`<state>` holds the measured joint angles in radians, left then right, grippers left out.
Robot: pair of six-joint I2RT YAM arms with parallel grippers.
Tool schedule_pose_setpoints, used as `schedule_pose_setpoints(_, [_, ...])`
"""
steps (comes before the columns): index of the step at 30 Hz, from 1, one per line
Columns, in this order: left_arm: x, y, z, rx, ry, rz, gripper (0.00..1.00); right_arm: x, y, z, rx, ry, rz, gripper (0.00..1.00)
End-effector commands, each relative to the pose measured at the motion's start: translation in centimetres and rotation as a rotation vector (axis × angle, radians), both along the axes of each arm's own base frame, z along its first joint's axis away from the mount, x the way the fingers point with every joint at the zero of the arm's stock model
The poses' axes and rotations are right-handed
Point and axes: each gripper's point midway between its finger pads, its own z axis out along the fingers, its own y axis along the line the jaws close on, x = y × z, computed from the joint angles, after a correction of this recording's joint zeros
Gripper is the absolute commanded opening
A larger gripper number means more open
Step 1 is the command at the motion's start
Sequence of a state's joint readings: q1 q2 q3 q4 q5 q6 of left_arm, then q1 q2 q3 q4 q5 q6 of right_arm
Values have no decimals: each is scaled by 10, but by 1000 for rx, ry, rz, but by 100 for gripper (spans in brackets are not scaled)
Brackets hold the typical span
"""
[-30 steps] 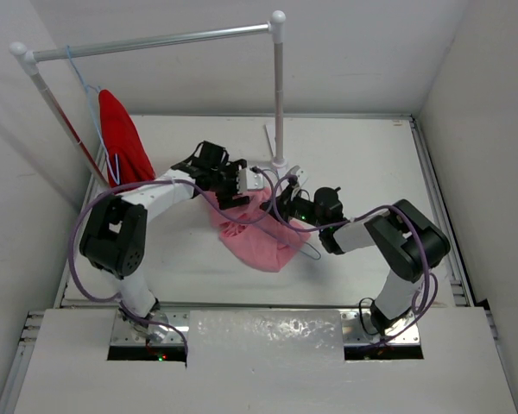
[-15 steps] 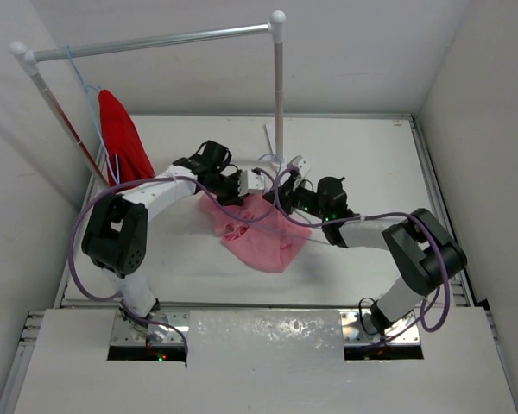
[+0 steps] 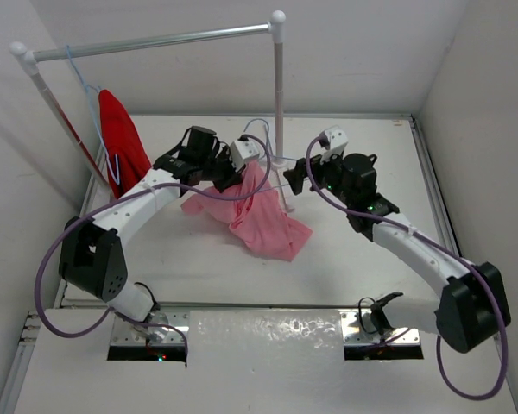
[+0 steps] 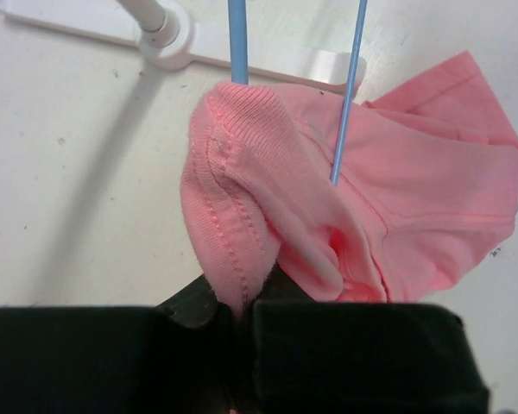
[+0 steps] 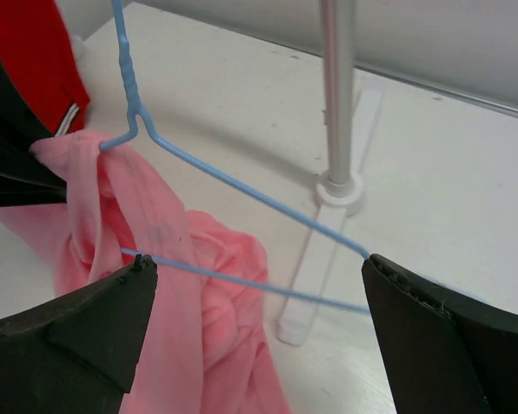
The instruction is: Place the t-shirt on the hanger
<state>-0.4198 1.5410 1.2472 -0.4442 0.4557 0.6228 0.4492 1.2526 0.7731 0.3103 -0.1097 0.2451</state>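
- Right now I count two garments, one hanger being worked and one rack.
- Left fingers pinch the collar of the pink t-shirt, holding it above the table.
- Right fingers are spread wide, and the bottom wire of the hanger runs across the gap between them.
- Hanger sits raised just beside the rack pole, with one end inside the t-shirt. The rest of the t-shirt trails onto the table.
- One red garment hangs at the rack's left end.
- Table is white, with plain white walls around it.
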Motion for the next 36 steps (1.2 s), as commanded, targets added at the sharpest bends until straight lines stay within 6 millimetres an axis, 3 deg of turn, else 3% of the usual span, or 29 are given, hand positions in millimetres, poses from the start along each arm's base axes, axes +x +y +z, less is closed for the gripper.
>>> schedule_pose_setpoints(1, [20, -1, 26, -66, -58, 110, 0, -6, -26, 14, -84, 21, -96, 99])
schedule_pose_setpoints(4, [28, -4, 41, -111, -71, 160, 0, -13, -43, 35, -54, -31, -174, 98])
schedule_pose_setpoints(5, [30, -5, 45, -122, -73, 168, 0, -16, -48, 28, -24, -17, -210, 86])
schedule_pose_setpoints(6, [31, -6, 47, -135, -64, 185, 0, -19, -44, 43, 53, -67, -205, 72])
schedule_pose_setpoints(7, [33, -8, 52, -144, -67, 189, 0, -22, -36, 44, 152, -45, -200, 56])
schedule_pose_setpoints(8, [33, -9, 53, -144, -66, 190, 0, -29, -28, 21, 178, -8, -178, 39])
schedule_pose_setpoints(9, [32, -11, 54, -139, -62, 186, 0, -38, 0, 24, 238, -37, -108, 13])
schedule_pose_setpoints(11, [30, -15, 50, -129, -57, 179, 0, -48, 28, 6, 249, -10, -64, 2])
schedule_pose_setpoints(12, [30, -15, 48, -122, -59, 176, 0, -57, 52, 10, 271, -28, -20, 2])
schedule_pose_setpoints(13, [29, -16, 47, -120, -55, 174, 0, -55, 67, -3, 266, 3, -6, 5])
schedule_pose_setpoints(15, [30, -16, 46, -119, -56, 173, 0, -53, 86, 2, 326, -4, 17, 10])
schedule_pose_setpoints(17, [30, -16, 49, -122, -63, 174, 0, -43, 97, -12, 353, 40, -3, 20])
schedule_pose_setpoints(23, [31, -15, 52, -118, -77, 173, 0, -13, 123, -51, 358, 146, -61, 20])
schedule_pose_setpoints(31, [30, -17, 46, -115, -66, 159, 0, 11, 132, -83, 380, 198, -151, 24])
schedule_pose_setpoints(33, [28, -17, 46, -118, -64, 156, 0, 14, 129, -91, 372, 207, -182, 31])
schedule_pose_setpoints(36, [27, -18, 46, -122, -64, 146, 0, 17, 122, -100, 355, 220, -229, 31])
